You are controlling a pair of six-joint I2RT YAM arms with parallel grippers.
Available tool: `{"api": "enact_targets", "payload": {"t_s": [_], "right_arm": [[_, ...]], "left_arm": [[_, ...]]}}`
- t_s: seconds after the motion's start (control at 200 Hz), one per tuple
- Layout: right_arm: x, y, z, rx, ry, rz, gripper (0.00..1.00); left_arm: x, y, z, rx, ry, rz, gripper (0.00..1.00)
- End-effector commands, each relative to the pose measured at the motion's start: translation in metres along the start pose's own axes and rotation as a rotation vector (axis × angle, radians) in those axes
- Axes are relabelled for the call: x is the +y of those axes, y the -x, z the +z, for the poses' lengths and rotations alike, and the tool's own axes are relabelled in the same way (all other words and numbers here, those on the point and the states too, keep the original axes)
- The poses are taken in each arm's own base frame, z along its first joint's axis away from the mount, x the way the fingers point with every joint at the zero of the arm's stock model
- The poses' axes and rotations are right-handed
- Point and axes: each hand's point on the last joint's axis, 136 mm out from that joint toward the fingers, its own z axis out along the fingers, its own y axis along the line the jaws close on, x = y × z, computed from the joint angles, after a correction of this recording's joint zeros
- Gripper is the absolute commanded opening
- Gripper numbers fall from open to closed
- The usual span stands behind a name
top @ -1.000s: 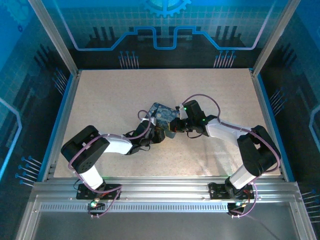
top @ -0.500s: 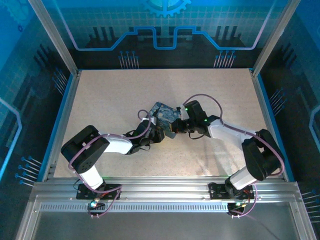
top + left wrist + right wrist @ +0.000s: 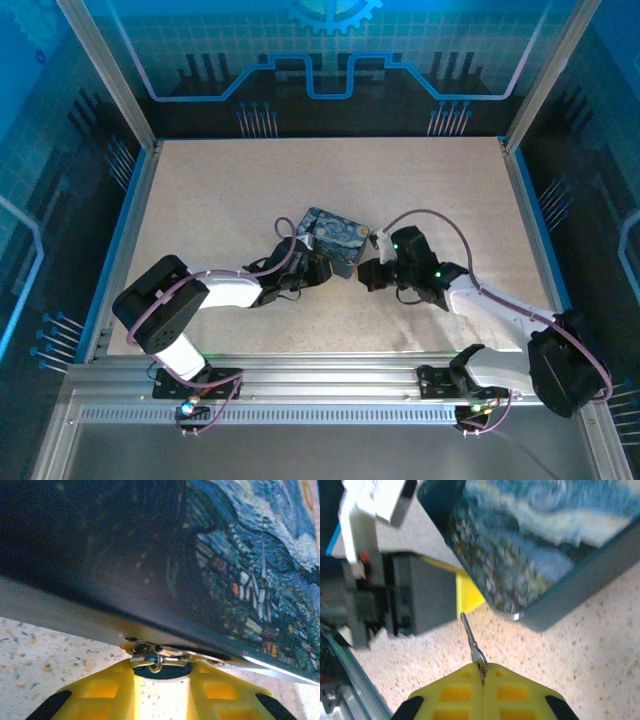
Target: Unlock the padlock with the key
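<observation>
Right gripper [image 3: 481,669]: yellow fingers pressed together on the bow of the key [image 3: 469,636]. The thin blade sticks out past the tips toward 11 o'clock in the right wrist view, its tip in the air, touching nothing, near the lower corner of the tin box [image 3: 545,555]. Left gripper [image 3: 161,674]: fingers closed against either side of the padlock [image 3: 160,662], dark body between the tips, silvery shackle up at a metal hasp on the box's edge. Tin box: Starry Night print, lid down, contents cannot be seen; the padlock hangs on its outside. Top view: box [image 3: 335,240] sits on the speckled table [image 3: 220,190] near the middle; left gripper [image 3: 320,270] at its 7 o'clock edge, right against it; right gripper [image 3: 366,274] at its 5 o'clock, just apart from the box. The two grippers face each other, close, a gap between them. Right wrist view also catches one yellow finger [image 3: 469,596] of the left gripper at 12 o'clock from the key, beside the box
</observation>
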Motion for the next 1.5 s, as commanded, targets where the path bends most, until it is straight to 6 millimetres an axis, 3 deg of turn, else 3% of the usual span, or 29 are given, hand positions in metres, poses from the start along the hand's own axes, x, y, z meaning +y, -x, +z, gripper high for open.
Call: {"api": "enact_targets", "payload": {"t_s": [0.0,0.2,0.63,1.096,1.491], "right_arm": [[0.012,-0.005,0.0,-0.039,0.034,-0.1,0.01],[0.009,-0.026,0.015,0.006,0.012,-0.185,0.01],[-0.002,-0.038,0.05,-0.006,-0.044,-0.264,0.01],[-0.01,-0.027,0.058,-0.069,-0.065,-0.26,0.01],[-0.028,-0.004,0.06,-0.096,-0.081,-0.239,0.01]], "left_arm": [[-0.031,0.01,-0.008,0.007,-0.087,-0.033,0.25],[-0.034,0.011,-0.011,0.005,-0.103,-0.083,0.25],[-0.041,0.013,-0.017,0.004,-0.128,-0.134,0.24],[-0.041,0.009,-0.017,0.01,-0.127,-0.144,0.25],[-0.04,0.01,-0.017,0.008,-0.115,-0.141,0.25]]}}
